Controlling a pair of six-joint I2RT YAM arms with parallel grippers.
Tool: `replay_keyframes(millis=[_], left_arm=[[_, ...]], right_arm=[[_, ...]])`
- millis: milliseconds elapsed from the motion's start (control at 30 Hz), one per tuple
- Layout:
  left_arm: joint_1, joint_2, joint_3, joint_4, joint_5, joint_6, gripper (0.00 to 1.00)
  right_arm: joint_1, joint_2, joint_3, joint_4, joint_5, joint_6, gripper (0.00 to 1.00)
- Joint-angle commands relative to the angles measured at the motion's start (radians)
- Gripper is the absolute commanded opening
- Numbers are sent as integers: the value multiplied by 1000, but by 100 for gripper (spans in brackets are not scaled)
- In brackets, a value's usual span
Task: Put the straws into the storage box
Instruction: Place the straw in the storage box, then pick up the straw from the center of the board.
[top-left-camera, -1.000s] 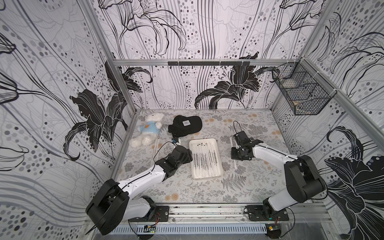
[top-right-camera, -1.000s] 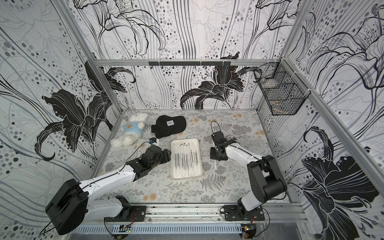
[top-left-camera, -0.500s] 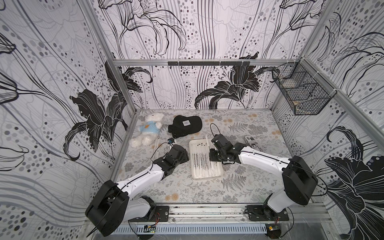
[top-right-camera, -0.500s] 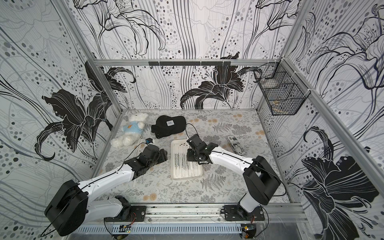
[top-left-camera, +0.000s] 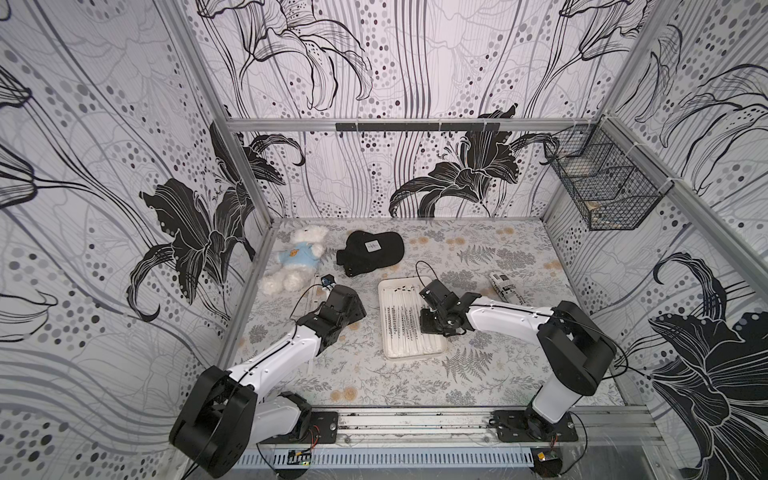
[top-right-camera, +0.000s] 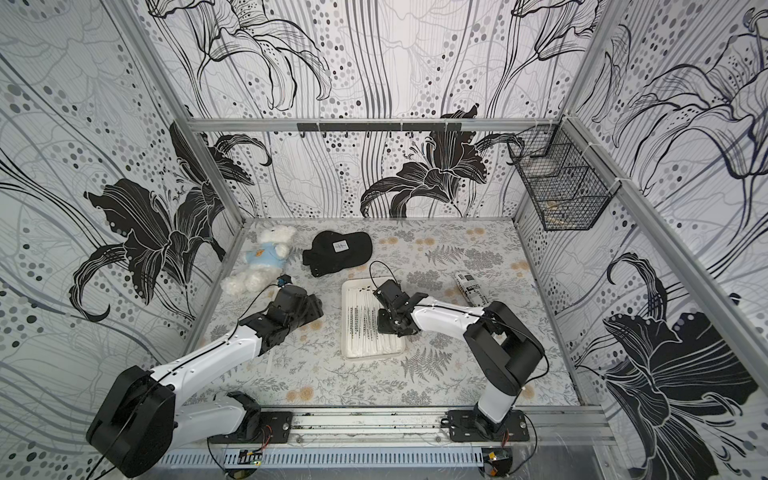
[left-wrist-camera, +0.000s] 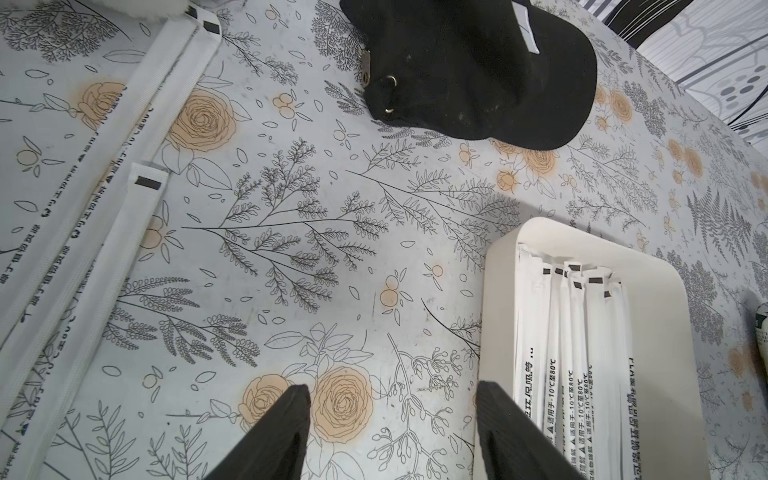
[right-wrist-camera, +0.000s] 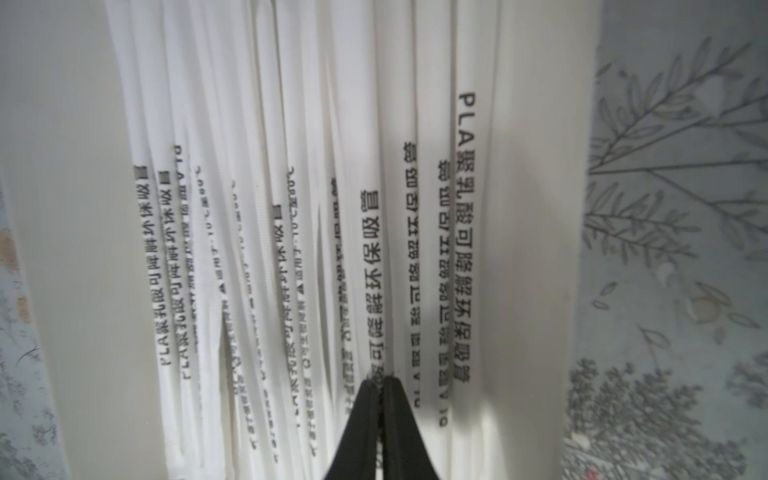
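Storage box (top-left-camera: 400, 283) is sitting on the bench (top-left-camera: 374, 386), carrying a row of straws (top-left-camera: 405, 320). Right hand (right-wrist-camera: 376, 381) is hovering over the box, fingers pinching one held straw (right-wrist-camera: 374, 270). Left hand (left-wrist-camera: 392, 401) is hanging just beside the box, fingers apart; loose straws (left-wrist-camera: 124, 174) are lying farther from the box.

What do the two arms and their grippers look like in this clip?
Both arms match: the left arm and right arm have white tube-like links joined by bulky black rounded joints. A thin black cable loops over each wrist. The left gripper and right gripper have flat black tapering fingers. I see no lettering on them.
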Motion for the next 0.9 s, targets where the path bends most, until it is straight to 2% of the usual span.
replay_keyframes(millis=[0, 300, 467, 633, 733, 867], left_arm=[[22, -14, 13, -10, 15, 18, 68], [109, -34, 29, -85, -8, 26, 67], [180, -25, 51, -151, -36, 60, 66], [287, 14, 46, -168, 1, 105, 60], [307, 87, 65, -181, 17, 119, 53], [310, 152, 76, -214, -42, 118, 50]], right_arm=[[-2, 23, 16, 3, 17, -6, 12], [-1, -73, 81, -91, 29, -39, 29], [-1, -110, 146, -140, 70, -71, 31], [-3, -109, 180, -104, 91, -106, 32], [-3, -94, 181, -74, 77, -117, 32], [-4, -98, 167, -47, 61, -134, 32]])
